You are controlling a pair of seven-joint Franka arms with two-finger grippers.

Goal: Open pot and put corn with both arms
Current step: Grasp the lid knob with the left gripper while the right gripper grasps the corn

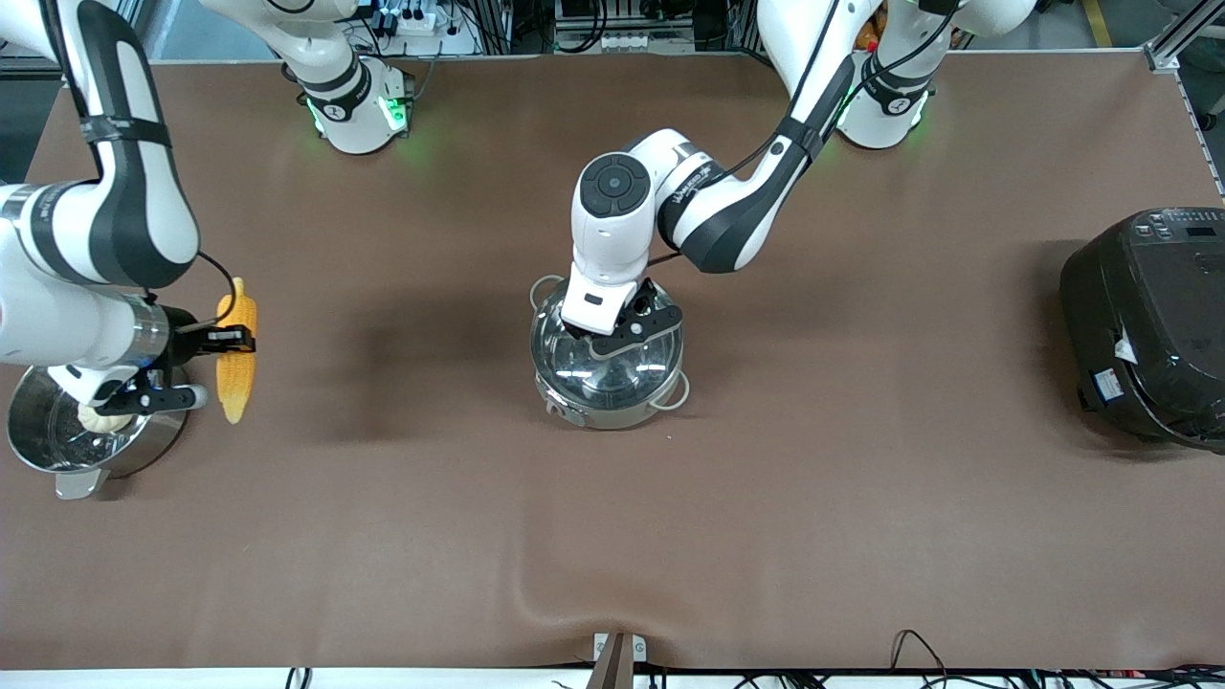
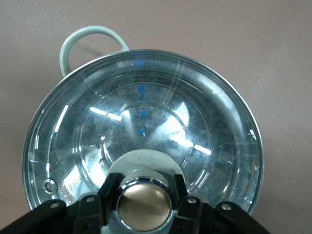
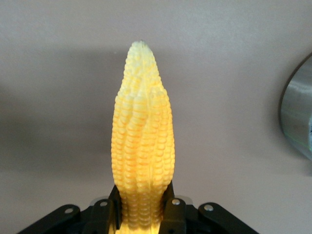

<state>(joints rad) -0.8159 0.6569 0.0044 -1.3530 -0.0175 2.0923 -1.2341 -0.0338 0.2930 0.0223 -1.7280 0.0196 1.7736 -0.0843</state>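
The shiny steel pot (image 1: 612, 410) stands mid-table with its clear glass lid (image 1: 627, 373) on it. My left gripper (image 1: 617, 330) is over the lid and shut on its coppery knob (image 2: 145, 204); a finger (image 2: 108, 195) presses on each side of the knob. One wire loop handle (image 2: 73, 41) shows beside the lid (image 2: 195, 112). My right gripper (image 1: 230, 337) is shut on the thick end of the yellow corn (image 1: 236, 373) and holds it well above the table at the right arm's end. In the right wrist view the corn (image 3: 142, 141) points away from the gripper (image 3: 141, 207).
A steel steamer pot (image 1: 38, 450) with a white bun (image 1: 100, 419) in it stands under the right arm's wrist, beside the corn; its rim shows in the right wrist view (image 3: 298, 117). A black rice cooker (image 1: 1148, 316) stands at the left arm's end of the table.
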